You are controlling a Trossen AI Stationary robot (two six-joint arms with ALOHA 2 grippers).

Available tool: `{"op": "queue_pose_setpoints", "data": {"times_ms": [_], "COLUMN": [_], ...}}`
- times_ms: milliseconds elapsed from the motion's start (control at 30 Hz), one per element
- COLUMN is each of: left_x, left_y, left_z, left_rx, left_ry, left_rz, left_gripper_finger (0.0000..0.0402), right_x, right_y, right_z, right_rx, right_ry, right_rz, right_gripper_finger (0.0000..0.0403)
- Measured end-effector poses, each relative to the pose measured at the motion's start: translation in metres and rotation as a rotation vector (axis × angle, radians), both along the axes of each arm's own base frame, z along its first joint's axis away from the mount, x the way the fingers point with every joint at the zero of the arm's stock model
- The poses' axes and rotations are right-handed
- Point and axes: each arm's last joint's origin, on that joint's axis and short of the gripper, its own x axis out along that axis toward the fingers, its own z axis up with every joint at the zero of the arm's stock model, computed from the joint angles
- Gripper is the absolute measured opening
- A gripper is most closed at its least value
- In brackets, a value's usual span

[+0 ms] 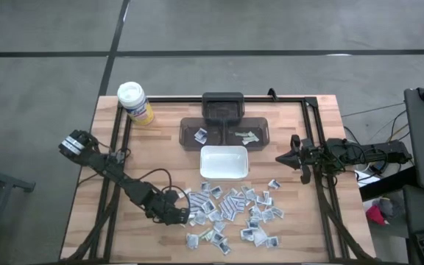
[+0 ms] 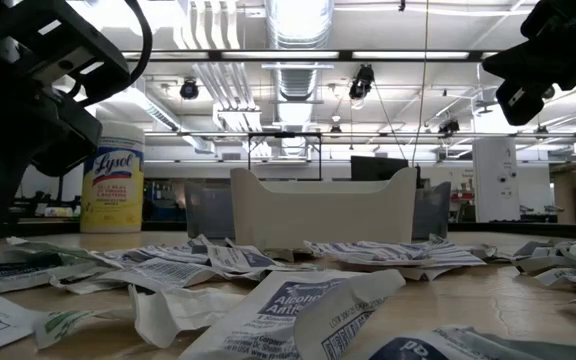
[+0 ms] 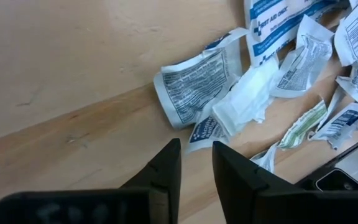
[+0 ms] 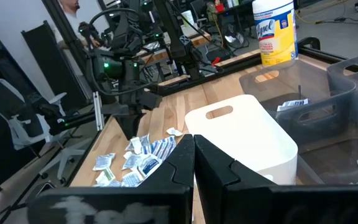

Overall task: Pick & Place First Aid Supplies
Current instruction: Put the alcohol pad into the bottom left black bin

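At the pile's left end near the table's front edge, your left gripper (image 1: 177,216) hung slightly parted and empty just beside the nearest packets (image 1: 230,213), while the shut right gripper (image 1: 282,157) waited well apart near the right edge.

light: bright ceiling tubes (image 2: 298,55), glare | shadows: soft | blur: nearest packets (image 2: 298,310) in low view
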Motion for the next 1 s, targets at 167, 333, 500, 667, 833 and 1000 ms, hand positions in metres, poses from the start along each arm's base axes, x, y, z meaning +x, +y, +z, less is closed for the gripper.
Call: {"op": "queue_pose_setpoints", "data": {"times_ms": [167,333,500,667,833,1000], "left_x": [0.000,0.000,0.000,0.003,0.002,-0.003], "left_y": [0.000,0.000,-0.002,-0.009,-0.009,-0.004], "left_z": [0.000,0.000,0.002,0.016,0.033,0.056], "left_rx": [0.006,0.014,-0.019,-0.099,-0.024,0.109], "left_ry": [0.000,-0.005,0.005,-0.007,-0.042,-0.010], "left_rz": [-0.007,-0.021,-0.077,-0.225,-0.363,-0.469], "left_gripper_finger": [0.0022,0.0004,0.0000,0.0000,0.0000,0.0000], "right_x": [0.000,0.000,0.000,0.000,0.000,0.000], "right_y": [0.000,0.000,0.000,0.000,0.000,0.000], "right_z": [0.000,0.000,0.000,0.000,0.000,0.000], "right_rx": [0.000,0.003,0.003,0.003,0.003,0.003], "right_ry": [0.000,0.000,0.000,0.000,0.000,0.000], "right_rz": [0.000,0.000,0.000,0.000,-0.001,0.000], "right_gripper_finger": [0.0008,0.0008,0.0008,0.0008,0.0008,0.0008]}}
